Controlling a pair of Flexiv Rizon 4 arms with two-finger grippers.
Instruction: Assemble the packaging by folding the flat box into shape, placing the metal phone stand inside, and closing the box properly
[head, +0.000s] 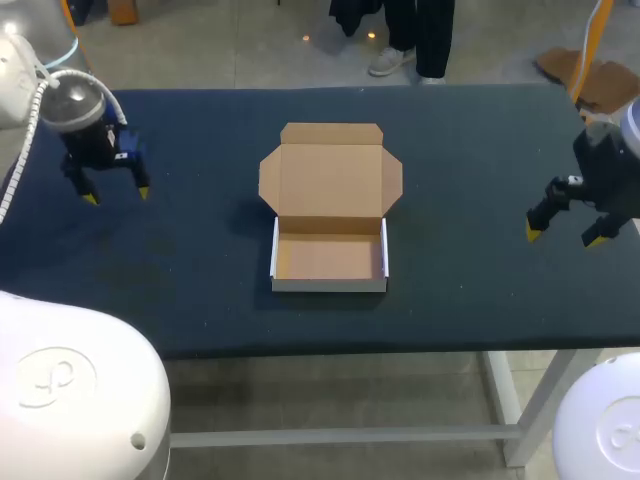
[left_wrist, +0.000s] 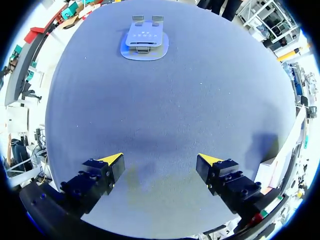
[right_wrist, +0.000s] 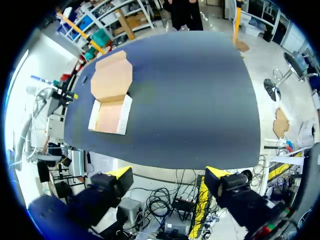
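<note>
Brown cardboard box (head: 329, 235) sits open on dark table (head: 480, 150); silver metal phone stand (left_wrist: 143, 39) ahead of wide left jaws; right jaws wide too.

Looks like a robot lab to me: my left arm (head: 72, 108) and right arm (head: 612, 165) flank a dark cloth-covered surface (head: 480, 140) on a plain white metal frame (head: 350, 437), a test-bench setup.
</note>
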